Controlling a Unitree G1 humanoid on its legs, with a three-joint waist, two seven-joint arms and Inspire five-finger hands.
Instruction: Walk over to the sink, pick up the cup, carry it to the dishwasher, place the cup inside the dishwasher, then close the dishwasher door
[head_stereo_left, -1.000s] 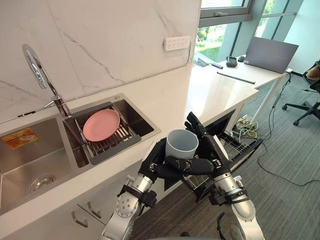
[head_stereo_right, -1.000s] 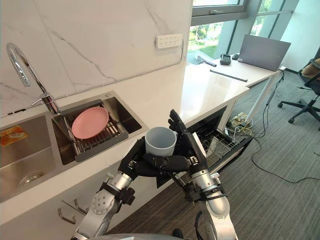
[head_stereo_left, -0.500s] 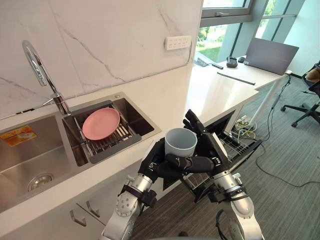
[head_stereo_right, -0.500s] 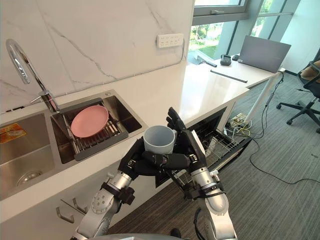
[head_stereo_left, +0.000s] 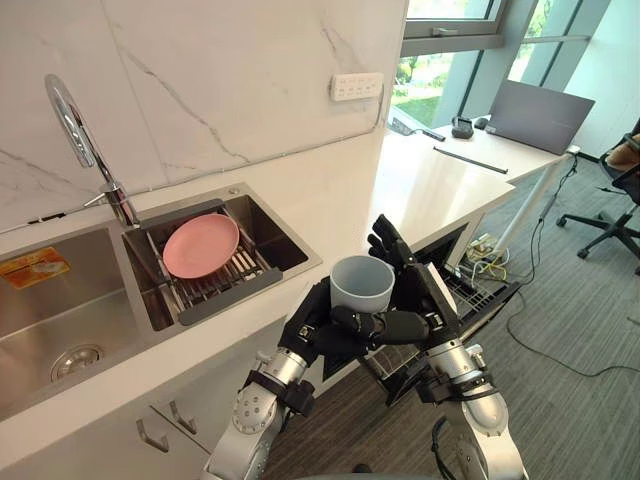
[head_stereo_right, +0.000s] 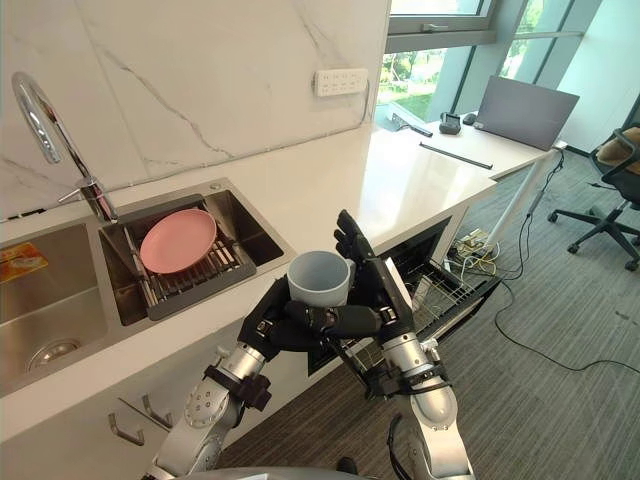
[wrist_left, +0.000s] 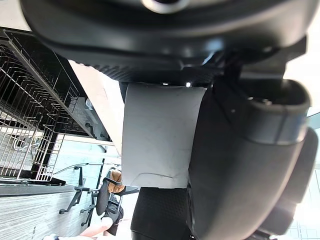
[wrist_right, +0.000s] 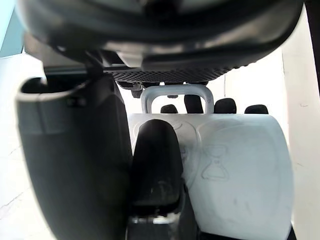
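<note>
We have the cup (head_stereo_left: 362, 283) up off the counter in our left hand, with the open dishwasher (head_stereo_right: 440, 292) just past it.

The left hand (head_stereo_left: 318, 330) is curled round the cup from below. The right hand (head_stereo_left: 420, 300) has its thumb wrapped across the front and its fingers standing up behind the rim, but only the left is clasping it, upright and in front of the counter edge. From here we judge the carry wants a level cup, a steady right-hand clasp before the left hand lets go, and then a low swing rightward over the pulled-out wire basket. The cup looks empty. The dishwasher basket shows nothing in it that we can make out. Back in the sink (head_stereo_left: 60, 320), the right basin holds a drying rack (head_stereo_left: 225, 285) with a pink plate (head_stereo_left: 201, 246) lying on it.
</note>
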